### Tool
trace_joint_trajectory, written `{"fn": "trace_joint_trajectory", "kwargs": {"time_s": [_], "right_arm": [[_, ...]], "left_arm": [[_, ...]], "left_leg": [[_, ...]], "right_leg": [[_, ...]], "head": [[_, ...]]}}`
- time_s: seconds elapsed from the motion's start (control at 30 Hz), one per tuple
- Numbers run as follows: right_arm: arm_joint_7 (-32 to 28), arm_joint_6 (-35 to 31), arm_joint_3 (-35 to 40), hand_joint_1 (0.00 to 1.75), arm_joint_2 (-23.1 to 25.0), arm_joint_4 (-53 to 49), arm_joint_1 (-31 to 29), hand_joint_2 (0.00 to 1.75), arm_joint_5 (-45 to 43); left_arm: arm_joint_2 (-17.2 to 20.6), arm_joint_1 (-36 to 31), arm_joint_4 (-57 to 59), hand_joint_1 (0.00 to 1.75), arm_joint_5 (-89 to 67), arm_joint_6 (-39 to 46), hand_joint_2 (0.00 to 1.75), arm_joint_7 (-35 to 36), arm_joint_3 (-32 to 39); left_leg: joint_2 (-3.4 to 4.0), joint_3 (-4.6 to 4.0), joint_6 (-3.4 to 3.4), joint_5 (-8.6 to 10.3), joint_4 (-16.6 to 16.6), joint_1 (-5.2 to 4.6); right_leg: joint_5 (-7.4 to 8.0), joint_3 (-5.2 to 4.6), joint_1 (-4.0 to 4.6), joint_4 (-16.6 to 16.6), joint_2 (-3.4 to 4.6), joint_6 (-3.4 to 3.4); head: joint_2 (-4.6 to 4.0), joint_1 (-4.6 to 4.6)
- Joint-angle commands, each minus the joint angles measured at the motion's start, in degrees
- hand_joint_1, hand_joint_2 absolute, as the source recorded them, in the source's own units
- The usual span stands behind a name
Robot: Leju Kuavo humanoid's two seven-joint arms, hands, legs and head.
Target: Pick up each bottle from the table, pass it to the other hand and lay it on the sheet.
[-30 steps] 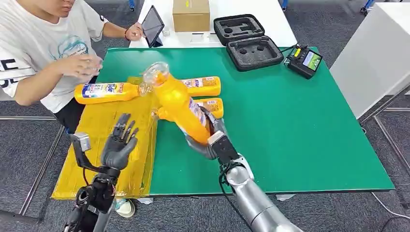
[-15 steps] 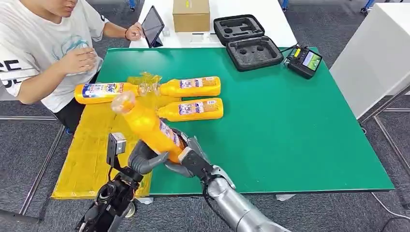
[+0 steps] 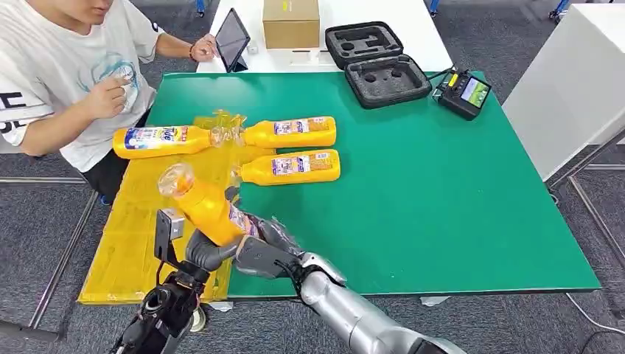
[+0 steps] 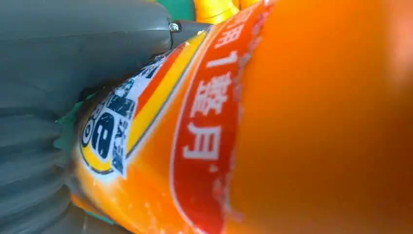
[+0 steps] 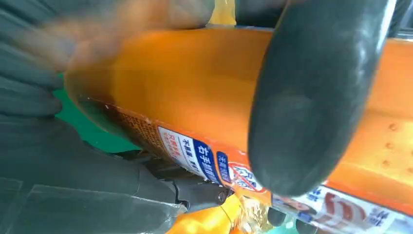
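Bottle in transit: an orange bottle [image 3: 208, 209] hangs tilted above the near edge of the green table [image 3: 442, 184], its clear cap end raised toward the yellow sheet [image 3: 140, 214] and its base down between our two hands. Our right hand [image 3: 258, 251] wraps the lower body from the right, while our left hand [image 3: 206, 249] closes around the same end from the left, so both hold the bottle together. From the left wrist, we see the red-and-white label pressed close against the grey palm [image 4: 58, 97]; from the right wrist, a dark finger [image 5: 311, 97] lies across the orange body. Farther back, one bottle [image 3: 158, 140] lies on the sheet, and two more [image 3: 291, 133] [image 3: 289, 167] rest on their sides, caps toward the sheet. A person in a white shirt [image 3: 51, 66] sits at the far left corner.
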Motion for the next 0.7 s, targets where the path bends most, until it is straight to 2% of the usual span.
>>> {"fn": "trace_joint_trajectory", "kwargs": {"time_s": [0.03, 0.33, 0.37, 0.63, 0.67, 0.7], "right_arm": [[0.96, -0.89, 5.13, 1.75, 0.48, 5.91, -0.48, 1.75, 0.03], [0.99, -0.84, 5.11, 1.75, 0.48, 5.91, -0.54, 1.75, 0.02], [0.95, -1.16, 5.17, 1.75, 0.48, 5.89, -0.49, 1.75, 0.12], [0.57, -3.41, 6.76, 1.75, 0.48, 4.91, -1.80, 1.75, -1.80], [0.36, -3.72, 6.92, 1.66, 0.48, 4.79, -1.90, 1.75, -1.93], [0.30, -5.90, 7.40, 1.03, 0.48, 4.83, -2.13, 1.75, -0.89]], "left_arm": [[-1.71, -3.84, -1.46, 1.40, 0.37, 1.36, 1.75, -0.86, -1.17], [-1.77, -3.92, -1.55, 1.40, 0.28, 1.44, 1.75, -0.82, -1.24], [-1.78, -3.92, -1.60, 1.71, 0.31, 1.44, 1.75, -0.84, -1.21], [-2.46, -4.75, -2.19, 1.75, -0.83, 3.86, 1.75, -0.81, -1.57], [-2.43, -4.76, -2.32, 1.75, -1.70, 5.08, 1.75, -1.40, -1.42], [-2.37, -4.77, -2.35, 1.75, -1.70, 5.53, 1.75, -1.51, -1.02]], "left_leg": [[-0.24, 0.08, -0.03, -0.02, 0.00, 0.04], [-0.33, 0.22, -0.05, -0.09, 0.02, 0.07], [-0.29, 0.14, -0.04, -0.04, 0.00, 0.05], [-0.25, 0.02, -0.02, 0.01, 0.03, 0.04], [-0.34, 0.12, -0.04, -0.04, 0.05, 0.06], [-0.27, 0.06, -0.03, -0.02, 0.04, 0.05]], "right_leg": [[-0.08, 0.16, 0.04, -0.01, -0.20, -0.02], [-0.16, 0.32, 0.07, -0.01, -0.26, -0.03], [-0.11, 0.24, 0.05, -0.03, -0.23, -0.02], [-0.06, 0.09, 0.04, 0.00, -0.21, -0.01], [-0.12, 0.22, 0.06, 0.01, -0.27, -0.02], [-0.08, 0.15, 0.05, 0.00, -0.21, -0.02]], "head": [[0.00, 0.00], [0.00, 0.00], [0.00, 0.02], [0.00, 0.00], [0.00, 0.02], [0.00, 0.02]]}}
